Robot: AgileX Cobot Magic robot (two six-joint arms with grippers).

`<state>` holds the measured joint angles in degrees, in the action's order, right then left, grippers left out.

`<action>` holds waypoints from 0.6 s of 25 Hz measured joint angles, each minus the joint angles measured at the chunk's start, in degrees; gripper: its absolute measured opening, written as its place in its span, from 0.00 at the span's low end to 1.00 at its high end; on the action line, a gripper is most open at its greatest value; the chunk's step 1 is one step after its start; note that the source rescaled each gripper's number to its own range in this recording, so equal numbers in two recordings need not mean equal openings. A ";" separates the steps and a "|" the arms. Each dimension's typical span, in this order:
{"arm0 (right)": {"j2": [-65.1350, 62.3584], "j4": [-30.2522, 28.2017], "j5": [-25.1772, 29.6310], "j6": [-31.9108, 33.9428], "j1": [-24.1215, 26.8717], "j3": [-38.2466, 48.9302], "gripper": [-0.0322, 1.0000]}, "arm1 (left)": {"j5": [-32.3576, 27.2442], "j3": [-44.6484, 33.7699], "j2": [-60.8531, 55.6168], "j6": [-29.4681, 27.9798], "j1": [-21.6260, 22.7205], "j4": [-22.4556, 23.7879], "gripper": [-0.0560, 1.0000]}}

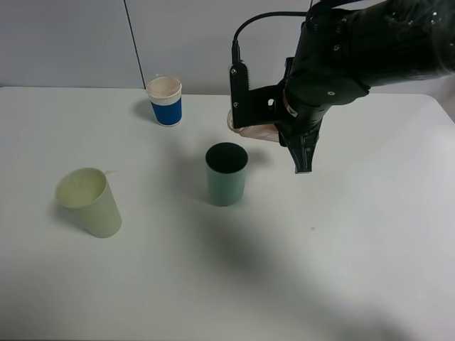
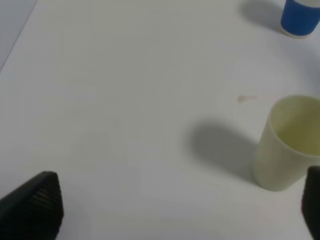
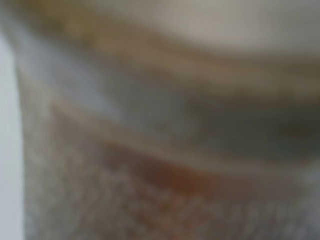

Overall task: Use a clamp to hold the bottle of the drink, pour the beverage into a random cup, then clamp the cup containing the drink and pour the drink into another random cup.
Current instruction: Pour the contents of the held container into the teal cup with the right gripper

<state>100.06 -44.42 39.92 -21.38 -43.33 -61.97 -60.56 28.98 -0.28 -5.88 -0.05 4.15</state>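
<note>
My right gripper point(image 1: 264, 126) is shut on the bottle point(image 1: 250, 130), which lies tipped on its side in the air just behind and above the teal-green cup point(image 1: 227, 174). The right wrist view is filled by a blur of the bottle point(image 3: 160, 125), clear plastic with a brownish tint. No stream of beverage can be made out. The blue cup point(image 1: 166, 101) with its white rim stands at the back left and shows at the edge of the left wrist view too point(image 2: 301, 17). My left gripper point(image 2: 175, 210) hangs open over bare table, and its arm is outside the exterior high view.
A pale yellow-green cup point(image 1: 90, 201) stands at the front left. The white table point(image 1: 341, 270) reaches a grey wall at the back. The right arm's dark bulk covers the back right.
</note>
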 joint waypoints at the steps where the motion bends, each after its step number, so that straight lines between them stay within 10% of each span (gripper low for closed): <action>1: 0.00 -0.07 0.00 -0.24 0.00 0.22 0.04 | 0.00 0.00 0.00 0.00 0.00 0.00 0.89; 15: 0.00 -4.42 1.08 -1.40 -0.62 0.48 0.04 | 0.00 0.00 0.00 0.00 0.00 0.00 0.89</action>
<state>100.06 -48.83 41.00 -22.78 -43.95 -61.49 -60.56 28.98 -0.28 -5.88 -0.05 4.15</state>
